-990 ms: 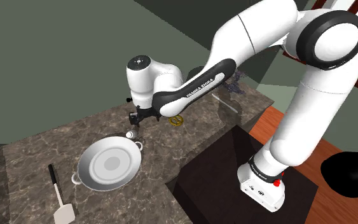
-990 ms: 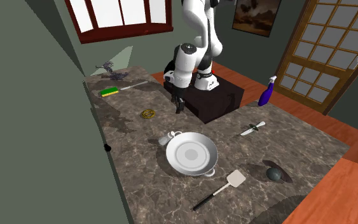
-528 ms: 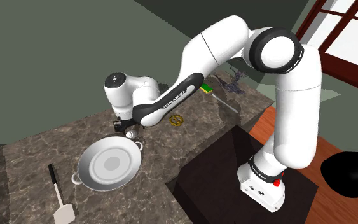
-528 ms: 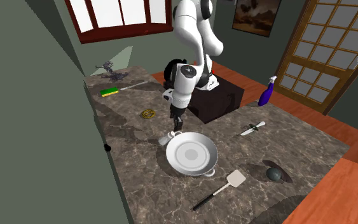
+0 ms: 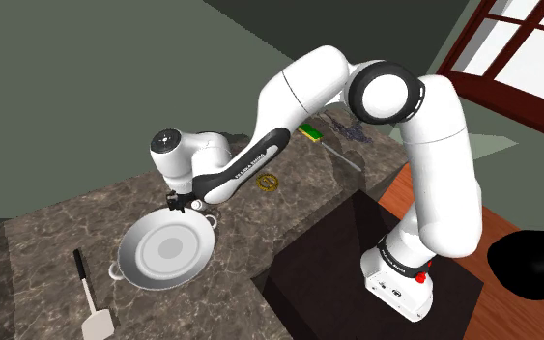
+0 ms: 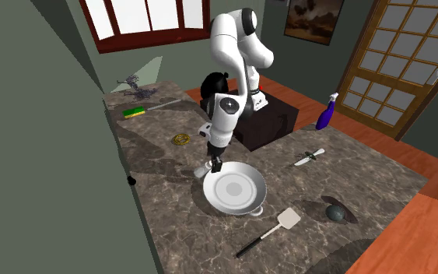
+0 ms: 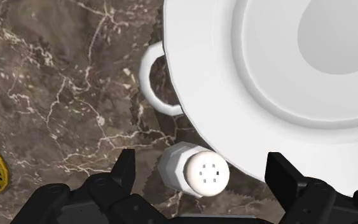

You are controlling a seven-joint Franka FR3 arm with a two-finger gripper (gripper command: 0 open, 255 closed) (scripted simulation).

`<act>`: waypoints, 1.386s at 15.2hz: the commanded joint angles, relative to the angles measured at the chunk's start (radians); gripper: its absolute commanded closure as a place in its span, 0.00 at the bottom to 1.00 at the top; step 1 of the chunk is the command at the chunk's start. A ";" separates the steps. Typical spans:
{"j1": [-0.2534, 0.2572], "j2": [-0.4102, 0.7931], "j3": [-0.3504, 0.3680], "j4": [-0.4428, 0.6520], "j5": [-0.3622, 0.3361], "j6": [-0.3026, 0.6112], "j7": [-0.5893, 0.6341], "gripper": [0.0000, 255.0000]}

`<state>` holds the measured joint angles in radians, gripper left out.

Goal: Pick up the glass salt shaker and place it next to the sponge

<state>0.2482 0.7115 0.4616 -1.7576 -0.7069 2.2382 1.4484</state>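
Dark veined stone makes up the countertop (image 7: 63, 76), and the salt shaker (image 7: 193, 168) stands on it just beside the rim of a wide white pan (image 7: 203, 95), close to one of that pan's loop handles (image 7: 151, 83). It is drawn plain white rather than clear, with a faceted body and a rounded cap pierced with small holes. From the wrist the cap faces the camera, so it looks upright or nearly so. The gripper (image 7: 201, 167) hangs over it with the jaws spread wide, one black finger (image 7: 123, 172) on each side of the shaker and neither touching it. The sponge (image 5: 309, 132), green and yellow, lies well apart at the far end of the counter near the window, past a small yellow ring (image 5: 270, 182). I judge the shaker light but rigid, smooth enough to slip, and breakable if it really is glass. It would also topple easily if nudged at the cap. The sensible hold is across the faceted body below the cap, where flat faces give the pads purchase. The finger on the pan side has little room, so closing may brush the rim.
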 commanded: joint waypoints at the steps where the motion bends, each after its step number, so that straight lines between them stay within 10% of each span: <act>1: 0.003 0.019 -0.010 0.006 -0.011 0.014 0.005 0.00; 10: 0.004 0.033 -0.017 0.008 -0.020 0.025 0.009 0.00; 11: 0.004 0.033 -0.017 0.008 -0.020 0.025 0.009 1.00; 20: 0.004 0.033 -0.017 0.008 -0.020 0.025 0.009 1.00; 21: 0.004 0.033 -0.017 0.008 -0.020 0.025 0.009 0.00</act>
<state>0.2525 0.7448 0.4443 -1.7497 -0.7269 2.2636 1.4574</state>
